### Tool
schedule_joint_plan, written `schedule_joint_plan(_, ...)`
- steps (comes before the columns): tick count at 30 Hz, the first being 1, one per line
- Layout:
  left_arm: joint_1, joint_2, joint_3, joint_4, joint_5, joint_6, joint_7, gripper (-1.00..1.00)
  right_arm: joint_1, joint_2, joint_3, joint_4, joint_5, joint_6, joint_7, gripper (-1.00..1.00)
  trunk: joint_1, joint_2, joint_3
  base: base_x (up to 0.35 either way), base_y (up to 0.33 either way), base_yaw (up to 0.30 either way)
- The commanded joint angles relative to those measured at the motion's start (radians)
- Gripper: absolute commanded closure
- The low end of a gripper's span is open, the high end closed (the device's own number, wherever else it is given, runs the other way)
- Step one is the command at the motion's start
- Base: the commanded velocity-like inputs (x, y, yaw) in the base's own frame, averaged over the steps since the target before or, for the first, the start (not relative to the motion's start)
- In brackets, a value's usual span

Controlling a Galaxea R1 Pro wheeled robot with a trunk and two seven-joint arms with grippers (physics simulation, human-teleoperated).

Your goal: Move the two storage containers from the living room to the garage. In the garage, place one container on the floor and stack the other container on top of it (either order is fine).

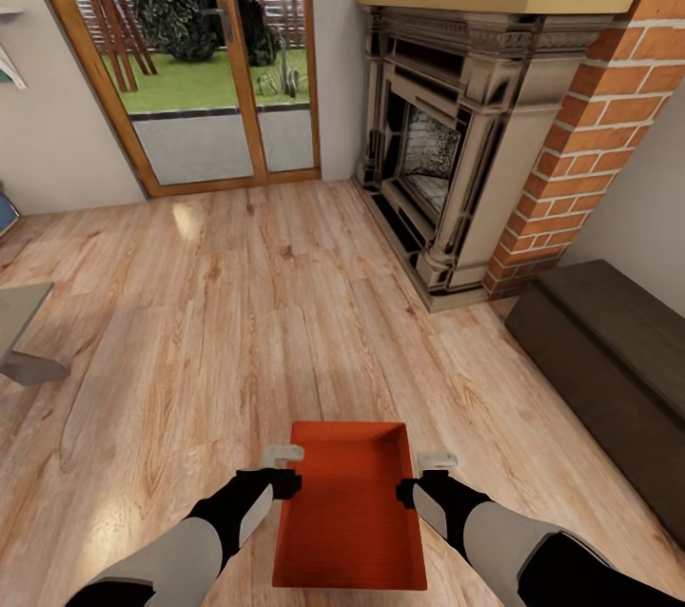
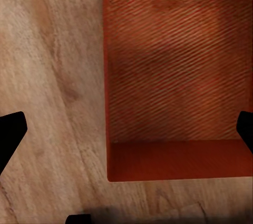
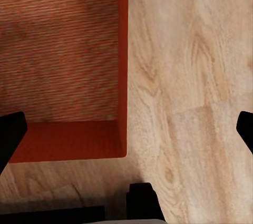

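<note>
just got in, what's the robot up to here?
It's in the living room, on the wood plank floor in front of the brick fireplace. One orange-red storage container sits between its arms, with the left gripper and right gripper straddling the side walls, both open. Whether the bin is lifted or resting on the floor, I cannot tell.

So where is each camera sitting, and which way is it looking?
Head view: up on the robot's head, looking forward and down at the orange-red storage container, the wood plank floor, the brick fireplace and the glass doors; both arms show, with the left gripper and right gripper.
Left wrist view: on the left arm, looking down at the container's wall; dark fingertips at the edges.
Right wrist view: on the right arm, looking down likewise; dark fingertips.
All three views share the container and the floor.
</note>
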Motion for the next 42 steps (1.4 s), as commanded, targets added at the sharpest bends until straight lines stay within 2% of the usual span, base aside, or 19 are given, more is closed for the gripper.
schedule_joint_plan(1,0.0,0.0,-0.002,-0.002,0.001,0.006,0.004,-1.0,0.0,0.0,0.008,-0.002,-0.007,0.006,-0.005,-1.0,0.004,-0.007,-0.004,0.0,0.0,0.0)
schedule_joint_plan(13,0.0,0.001,-0.001,-0.002,0.002,0.007,0.002,-1.0,0.0,0.0,0.008,-0.002,-0.007,0.005,-0.005,-1.0,0.05,-0.091,-0.041,0.0,0.0,0.0)
schedule_joint_plan(16,0.0,0.001,-0.001,-0.002,0.002,0.005,0.002,-1.0,0.0,0.0,0.008,-0.002,-0.007,0.005,-0.005,-1.0,0.05,-0.091,-0.041,0.0,0.0,0.0)
schedule_joint_plan(30,0.0,0.001,0.0,-0.003,0.002,0.005,0.003,-1.0,0.0,-0.002,0.01,-0.004,0.005,-0.004,-0.005,-1.0,0.103,-0.189,-0.085,0.0,0.0,0.0)
schedule_joint_plan(35,0.0,0.001,-0.001,-0.006,0.001,0.005,0.003,-1.0,0.0,-0.004,0.01,-0.013,0.008,-0.004,-0.005,-1.0,0.123,-0.224,-0.101,0.0,0.0,0.0)
schedule_joint_plan(38,0.0,0.001,-0.003,-0.007,0.002,0.005,0.003,-1.0,-0.001,-0.012,0.01,-0.039,0.009,-0.004,-0.005,-1.0,0.123,-0.224,-0.101,0.0,0.0,0.0)
schedule_joint_plan(42,0.0,0.002,-0.002,-0.029,0.001,0.005,0.003,-1.0,-0.022,-0.012,0.01,-0.061,0.016,-0.002,-0.005,-1.0,0.138,-0.252,-0.114,0.0,0.0,0.0)
